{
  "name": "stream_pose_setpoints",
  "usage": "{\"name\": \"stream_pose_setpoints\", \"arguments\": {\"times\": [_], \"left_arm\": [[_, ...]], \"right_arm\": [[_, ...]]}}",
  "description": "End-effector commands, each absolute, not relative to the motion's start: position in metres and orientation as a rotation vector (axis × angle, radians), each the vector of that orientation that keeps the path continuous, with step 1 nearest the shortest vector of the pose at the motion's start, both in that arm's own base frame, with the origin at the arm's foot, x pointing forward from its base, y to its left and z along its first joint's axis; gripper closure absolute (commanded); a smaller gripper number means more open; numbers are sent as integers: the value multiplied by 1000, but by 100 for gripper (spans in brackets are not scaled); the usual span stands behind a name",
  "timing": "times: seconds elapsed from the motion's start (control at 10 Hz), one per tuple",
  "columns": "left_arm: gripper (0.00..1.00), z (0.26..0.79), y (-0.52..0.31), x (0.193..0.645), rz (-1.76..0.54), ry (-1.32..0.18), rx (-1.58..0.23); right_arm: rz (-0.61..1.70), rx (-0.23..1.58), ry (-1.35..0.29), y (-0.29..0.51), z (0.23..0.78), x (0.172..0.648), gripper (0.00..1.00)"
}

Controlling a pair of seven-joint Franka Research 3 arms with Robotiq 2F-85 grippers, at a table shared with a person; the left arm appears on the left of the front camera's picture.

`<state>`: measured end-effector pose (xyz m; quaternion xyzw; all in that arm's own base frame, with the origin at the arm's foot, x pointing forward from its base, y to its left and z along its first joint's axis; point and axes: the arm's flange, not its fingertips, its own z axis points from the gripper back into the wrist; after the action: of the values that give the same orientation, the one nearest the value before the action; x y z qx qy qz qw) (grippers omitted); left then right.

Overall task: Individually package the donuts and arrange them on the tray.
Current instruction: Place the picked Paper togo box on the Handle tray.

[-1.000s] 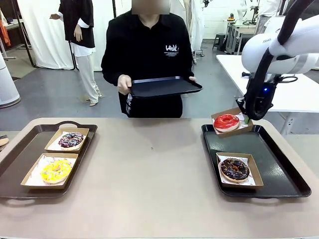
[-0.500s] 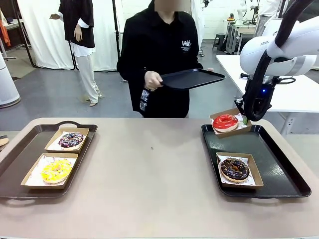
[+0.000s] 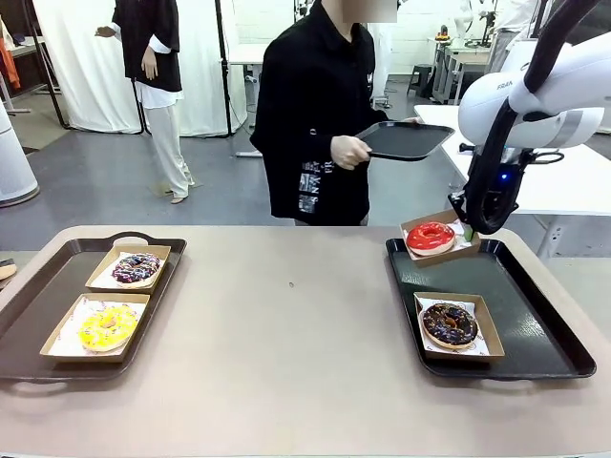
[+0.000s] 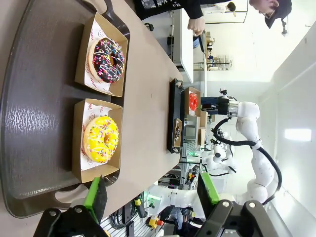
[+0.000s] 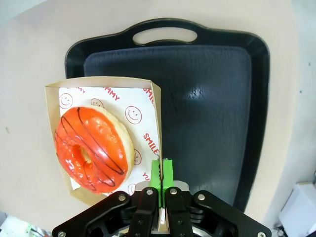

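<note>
Right arm holding the red donut's box above the black tray.

My right gripper (image 5: 162,183) has its jaws clamped on the edge of the box (image 3: 441,238) carrying the red donut (image 3: 431,236), lifted over the far end of the black tray (image 3: 535,324), while the chocolate donut (image 3: 450,324) sits boxed at the near end. My left gripper (image 4: 150,193) hovers, jaws apart, beside the brown tray (image 3: 29,315) with the yellow donut (image 3: 107,326) and sprinkled donut (image 3: 136,268). Beyond the desk (image 3: 286,343) a person (image 3: 315,114) carries another tray (image 3: 406,139).

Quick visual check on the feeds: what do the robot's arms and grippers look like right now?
The right arm is glossy white with grey lettering, a black cable and a blue light on its black wrist. The right gripper and left gripper are black with green pads.
</note>
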<state>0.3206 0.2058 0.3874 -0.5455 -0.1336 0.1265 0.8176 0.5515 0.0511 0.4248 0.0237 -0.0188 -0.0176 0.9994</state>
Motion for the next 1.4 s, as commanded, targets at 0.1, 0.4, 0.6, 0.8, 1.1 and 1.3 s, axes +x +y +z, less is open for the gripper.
{"name": "stream_pose_setpoints", "arguments": {"times": [0.1, 0.4, 0.6, 0.8, 1.1, 1.3], "left_arm": [[4, 388, 206, 319, 270, -287, -1170], [4, 388, 206, 319, 270, -287, -1170], [4, 388, 206, 319, 270, -287, -1170], [4, 388, 206, 319, 270, -287, -1170], [4, 388, 206, 319, 270, -287, -1170], [4, 388, 206, 319, 270, -287, -1170]], "right_arm": [[-2, 98, -34, 46, 400, 561, 98], [6, 103, -2, 46, 381, 572, 98], [4, 107, 21, 45, 371, 579, 98], [7, 113, 36, 44, 362, 586, 98], [24, 121, 49, 45, 350, 592, 98], [70, 117, 27, 46, 347, 591, 72]]}}
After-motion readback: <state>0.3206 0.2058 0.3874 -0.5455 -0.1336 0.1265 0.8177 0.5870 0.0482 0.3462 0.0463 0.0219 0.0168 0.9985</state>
